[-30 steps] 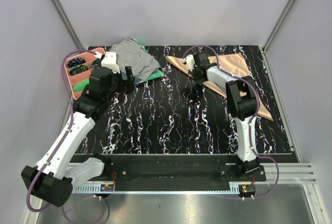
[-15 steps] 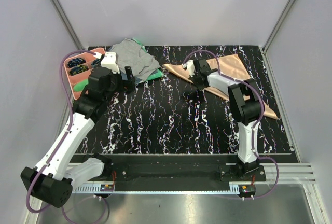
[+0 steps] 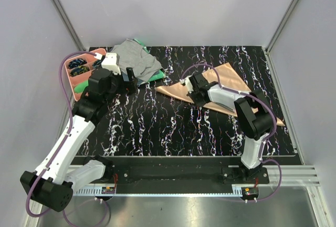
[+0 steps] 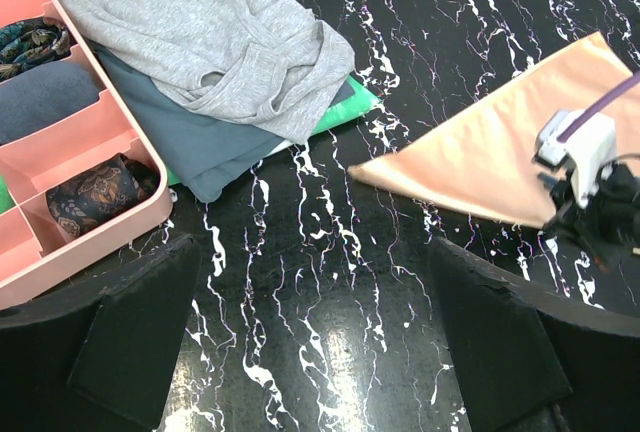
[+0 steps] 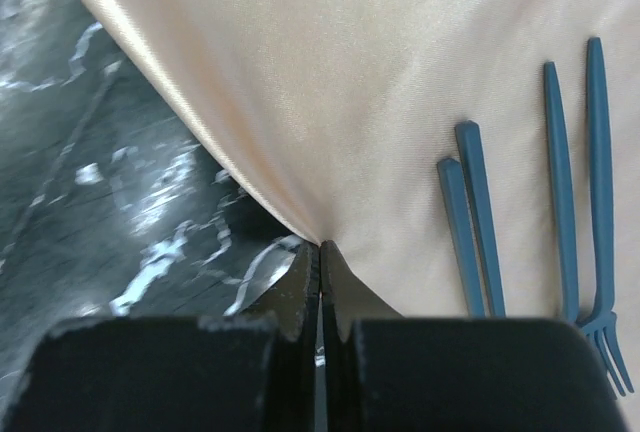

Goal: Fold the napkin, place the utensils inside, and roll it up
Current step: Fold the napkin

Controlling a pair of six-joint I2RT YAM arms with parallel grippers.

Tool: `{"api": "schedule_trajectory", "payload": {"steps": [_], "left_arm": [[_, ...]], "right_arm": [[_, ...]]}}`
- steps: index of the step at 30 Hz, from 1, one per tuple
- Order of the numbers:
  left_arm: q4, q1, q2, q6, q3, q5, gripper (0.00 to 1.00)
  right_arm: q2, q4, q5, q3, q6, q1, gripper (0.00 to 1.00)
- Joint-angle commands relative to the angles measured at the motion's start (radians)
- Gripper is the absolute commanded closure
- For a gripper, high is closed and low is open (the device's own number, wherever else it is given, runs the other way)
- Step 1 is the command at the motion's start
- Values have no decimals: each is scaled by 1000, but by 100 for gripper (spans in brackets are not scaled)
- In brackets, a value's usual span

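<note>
The napkin (image 3: 226, 74) lies on the counter (image 3: 157, 127) right of centre, folded into a triangle with its long edge facing the arms. The utensils (image 5: 481, 212) rest on top of it, well apart from the tray (image 4: 120, 142) and the grey cloth (image 4: 200, 32). In the right wrist view we count four slim blue handles lying roughly parallel, one of them a fork (image 5: 598, 152).

The right claw (image 5: 320, 252) is clenched on the napkin's folded edge, with the cloth drawn to a point between its fingers. The left claw (image 4: 315, 332) hangs released above bare counter near the grey cloth, holding nothing.

We judge the napkin light, thin and limp, and its sheen suggests it is slippery. A pinch at one point will drag it and bunch it rather than carry it flat. The folded edge and the corners are the best holds, since both layers sit together there. Two holds set apart would keep it spread.

The utensils look stiff and light, and they will likely slide on satin if the cloth tilts or jerks. For rolling, we would take the edge nearest them and keep the lift low.
</note>
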Motion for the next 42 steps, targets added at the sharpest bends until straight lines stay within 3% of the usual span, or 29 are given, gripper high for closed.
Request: {"api": "schedule_trajectory", "payload": {"steps": [1,15,22,23,26,27,29,32,33,36,39,42], "left_arm": [[67,5,-30,-15,6,24,1],[68,5,-30,-17,5,20,1],[68,5,-30,-14,3,12,1],[67,5,-31,-14,3,13,1],[67,5,-33,-15,5,16,1],[68,5,-33,-17,5,18,1],[68,5,-37,-17,6,21,1],[67,5,-42,-23,8,30,1],[67,3,-45,-26,8,33,1],[67,5,-50,-32,9,46,1],[67,5,-53,-37,11,53,1],[68,5,-47,-40,9,59,1]], "right_arm": [[-36,-99,-43,-57,106,76,100],[2,-142,-52,-2,220,380,100],[28,-159,-36,50,279,460,100],[21,-161,-29,53,296,462,90],[-57,-159,29,30,440,465,74],[-90,-164,92,19,486,463,61],[-203,-176,188,-37,627,463,54],[-390,-184,358,-152,880,462,28],[-438,-194,378,-184,1037,455,11],[-660,-193,330,-324,1227,379,2],[-819,-194,271,-480,1383,246,4],[-951,-219,324,-562,1499,201,13]]}}
